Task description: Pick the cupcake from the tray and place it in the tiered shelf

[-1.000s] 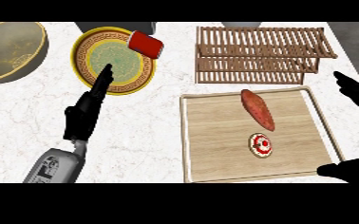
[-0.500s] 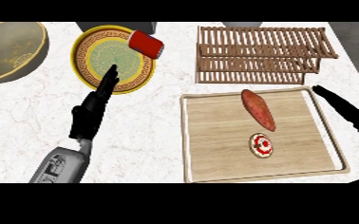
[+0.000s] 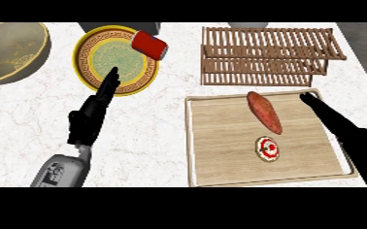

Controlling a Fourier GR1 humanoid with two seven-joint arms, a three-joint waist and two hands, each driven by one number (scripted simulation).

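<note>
— Wooden tray (image 3: 215,174) first: where on it is the cupcake (image 3: 268,149)?

— Just below the tray's middle, white frosting with red on top. A sweet potato (image 3: 264,111) lies at its 12 o'clock, close but apart.

— And the hands?

— The right hand (image 3: 337,123) comes in from 4 o'clock over the tray's right side, fingers straight, holding nothing, apart from the cupcake. The left hand (image 3: 91,114) rests at 9 o'clock, fingers straight, tips over the middle of the yellow plate (image 3: 100,73).

— The tiered shelf (image 3: 265,56)?

— At 12 o'clock of the tray. A red can (image 3: 150,45) lies on the plate's upper right rim, and a bowl (image 3: 18,51) sits at the far left.
</note>
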